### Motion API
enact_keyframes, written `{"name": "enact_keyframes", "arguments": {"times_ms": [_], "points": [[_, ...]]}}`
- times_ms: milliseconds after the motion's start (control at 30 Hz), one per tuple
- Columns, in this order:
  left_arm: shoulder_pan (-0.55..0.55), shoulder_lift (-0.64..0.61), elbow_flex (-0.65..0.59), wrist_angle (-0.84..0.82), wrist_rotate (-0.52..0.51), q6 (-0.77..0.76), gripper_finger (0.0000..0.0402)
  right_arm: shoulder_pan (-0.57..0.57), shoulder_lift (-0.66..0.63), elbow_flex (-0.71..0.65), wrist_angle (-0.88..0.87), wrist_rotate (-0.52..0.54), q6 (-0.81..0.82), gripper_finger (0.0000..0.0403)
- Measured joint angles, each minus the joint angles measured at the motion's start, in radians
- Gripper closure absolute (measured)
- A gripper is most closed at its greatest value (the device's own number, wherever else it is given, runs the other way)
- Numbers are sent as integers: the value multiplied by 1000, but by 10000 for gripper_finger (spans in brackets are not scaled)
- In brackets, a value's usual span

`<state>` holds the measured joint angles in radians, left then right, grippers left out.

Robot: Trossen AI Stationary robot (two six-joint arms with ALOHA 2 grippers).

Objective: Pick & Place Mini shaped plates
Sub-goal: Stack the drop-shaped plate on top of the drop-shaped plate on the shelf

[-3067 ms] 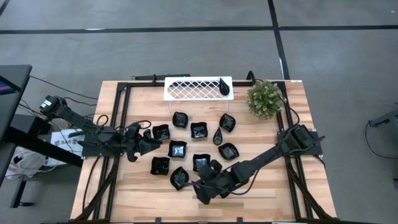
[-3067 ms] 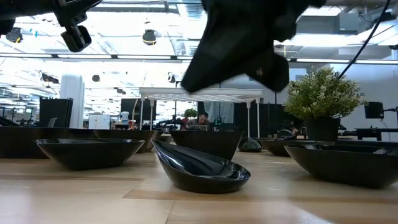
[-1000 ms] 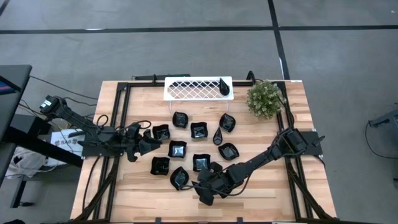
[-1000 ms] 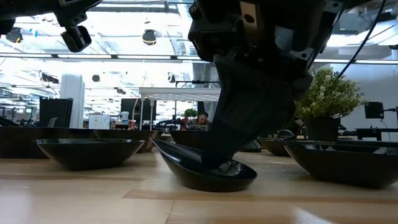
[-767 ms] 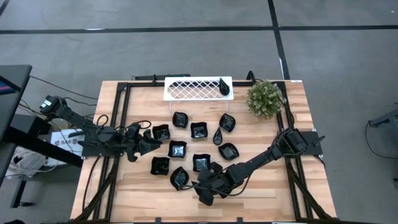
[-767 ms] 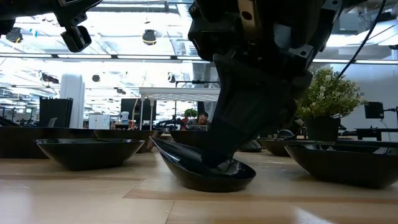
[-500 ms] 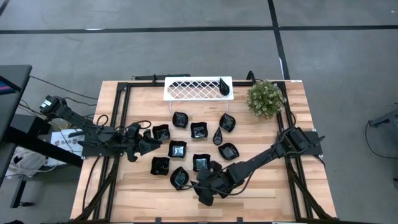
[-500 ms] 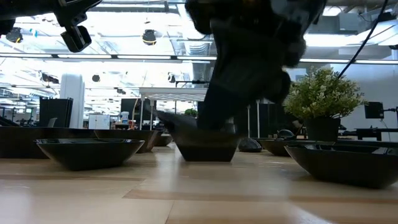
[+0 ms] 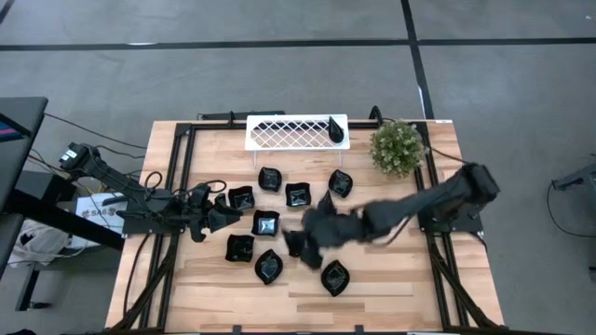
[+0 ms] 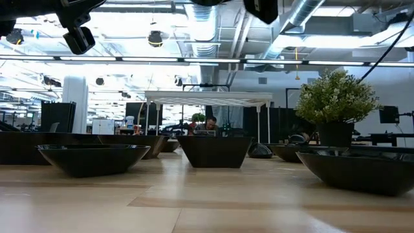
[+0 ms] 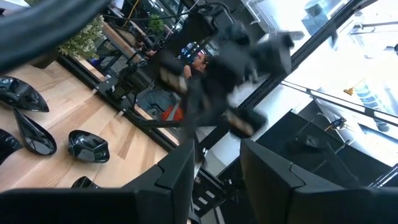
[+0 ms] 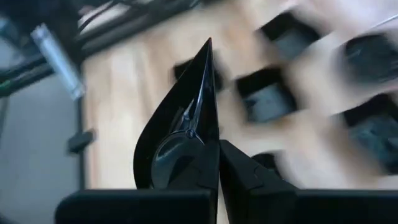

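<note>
The left gripper (image 9: 222, 220) waits out at the left of the white lattice tray (image 9: 296, 131) and nearer the front of the table (image 9: 391, 284), fingers parted with nothing between them, tips just beside one black dish (image 9: 241, 197) in the cluster. In front of the tray lie more little black plates (image 9: 266, 223); one sits on its own near the front edge (image 9: 335, 277), well away from the tray. Over the middle of that cluster, straight out in front of the tray, the right gripper (image 9: 304, 244) is up off the wood. Its wrist camera shows it: the fingers (image 12: 249, 177) are pinched tight on the rim of a pointed teardrop plate (image 12: 183, 127), which stands on edge, tip up, above the blurred dishes below. Up on the tray itself, another teardrop plate (image 9: 334, 128) rests at its right end. Right of the tray stands a small potted plant (image 9: 397, 147). From table height, a row of dark bowls (image 10: 90, 158) sits on the wood with the tray behind them.
</note>
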<state>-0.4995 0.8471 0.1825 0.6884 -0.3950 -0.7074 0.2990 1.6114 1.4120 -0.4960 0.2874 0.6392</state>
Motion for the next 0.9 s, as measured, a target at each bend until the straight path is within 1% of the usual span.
{"name": "enact_keyframes", "arguments": {"times_ms": [100, 233, 367, 400, 500, 600, 633, 767, 900], "points": [[8, 0, 0, 0, 0, 1, 271, -94, -76, 0, -50, 20, -65, 403], [40, 0, 0, 0, -4, 3, 271, -258, -161, 0, -105, 24, -165, 403], [92, 0, 0, 0, -5, 14, 271, -452, -210, 0, -140, -21, -281, 403], [104, 0, 0, 0, -5, 22, 271, -504, -214, 0, -154, -34, -310, 403], [142, 0, 0, 0, -5, 43, 271, -661, -216, 0, -200, -129, -367, 403], [174, 0, 0, 0, -5, 62, 271, -798, -189, -2, -255, -226, -415, 403], [181, 0, 0, 0, -5, 67, 271, -836, -176, -2, -266, -244, -433, 403], [205, 0, 0, 0, -6, 75, 271, -942, -136, -2, -263, -303, -463, 403], [208, 0, 0, 0, -50, 75, 271, -984, -95, -2, -264, -350, -465, 403]]}}
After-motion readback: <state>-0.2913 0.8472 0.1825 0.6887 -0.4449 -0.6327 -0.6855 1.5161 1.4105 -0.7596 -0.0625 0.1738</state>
